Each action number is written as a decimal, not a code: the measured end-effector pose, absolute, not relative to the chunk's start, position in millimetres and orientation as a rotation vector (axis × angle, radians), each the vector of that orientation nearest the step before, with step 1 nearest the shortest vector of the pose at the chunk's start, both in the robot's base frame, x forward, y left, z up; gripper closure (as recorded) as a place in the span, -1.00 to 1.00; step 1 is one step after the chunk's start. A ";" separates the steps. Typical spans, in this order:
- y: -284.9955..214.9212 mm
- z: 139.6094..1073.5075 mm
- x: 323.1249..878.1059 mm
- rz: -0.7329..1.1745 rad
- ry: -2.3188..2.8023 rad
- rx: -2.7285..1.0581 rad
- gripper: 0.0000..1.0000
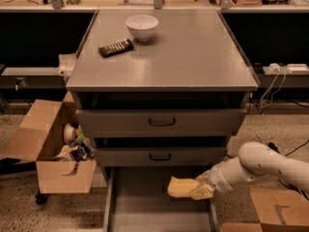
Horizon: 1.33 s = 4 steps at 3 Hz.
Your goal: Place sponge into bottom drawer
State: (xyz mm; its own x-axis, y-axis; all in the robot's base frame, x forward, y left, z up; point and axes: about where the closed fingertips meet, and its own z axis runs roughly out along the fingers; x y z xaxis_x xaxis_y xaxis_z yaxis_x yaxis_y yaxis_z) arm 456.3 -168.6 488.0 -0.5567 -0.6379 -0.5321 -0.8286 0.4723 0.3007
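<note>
Soft, light and squashy by its look, the pale sponge [181,186] hangs just over the open bottom drawer [140,199] toward its 3 o'clock wall, pinched at its 3 o'clock end by the claw [201,191], a hold I judge needs no harder squeeze.

On the cabinet [193,62] we find the bowl [142,27] towards the back, with the bar [116,48] just left and in front of it. The bottom drawer [140,211] juts out before the cabinet's foot. Over the drawer's right part our gripper [203,190] clasps the sponge [181,186]. An open box [46,149] sits left of the cabinet.
</note>
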 end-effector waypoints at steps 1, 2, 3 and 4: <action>-194.1 398.2 419.2 0.887 2.532 -1.128 1.00; -194.5 395.3 418.9 0.894 2.536 -1.121 1.00; -197.1 347.7 436.8 0.914 2.551 -1.116 1.00; -196.5 294.3 455.8 0.936 2.580 -1.115 1.00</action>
